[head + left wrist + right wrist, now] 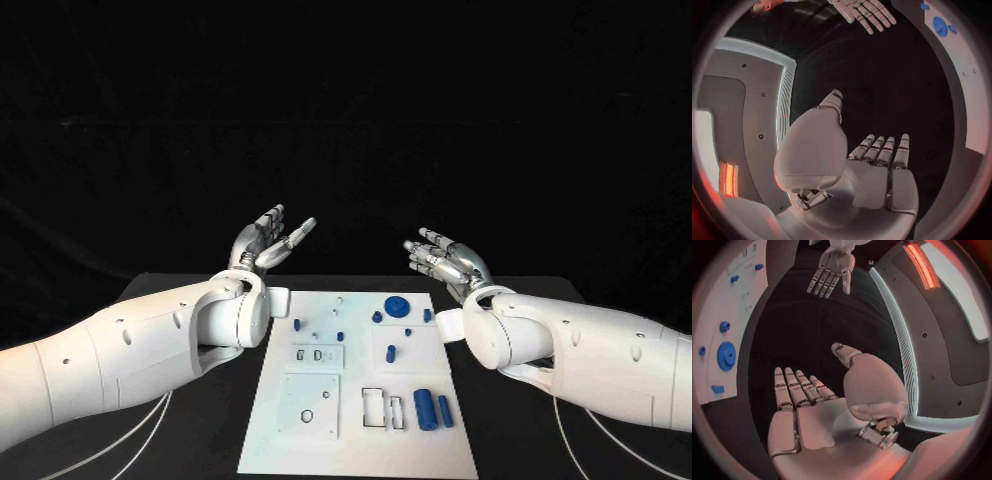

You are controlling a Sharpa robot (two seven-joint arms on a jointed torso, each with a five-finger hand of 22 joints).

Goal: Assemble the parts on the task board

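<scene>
While both hands hover above the table's far end, the left hand [271, 243] and right hand [447, 260] hold nothing, fingers spread. Blue parts [426, 408] lie on the white board [361, 440] between the arms.

- Task board [325, 440]: white plate, smooth, matt to faintly satin, looks like plastic
- Parts: blue pieces, smooth, plastic-looking; the round toothed gear [395, 305] matt, the upright-lying cylinder [426, 408] with a slight sheen
- Left hand [271, 241]: silver fingers, metallic, polished with bright highlights; palm shell pale grey, smooth and semi-gloss
- Right hand [444, 260]: same silver metallic finish on the fingers, glossy; smooth pale shell on the palm
- Arms [130, 350]: white casing, hard plastic in look, smooth and glossy
- Table [202, 440]: black, matt, no visible grain
- Backdrop [346, 120]: black, matt, looks like cloth with faint folds
</scene>
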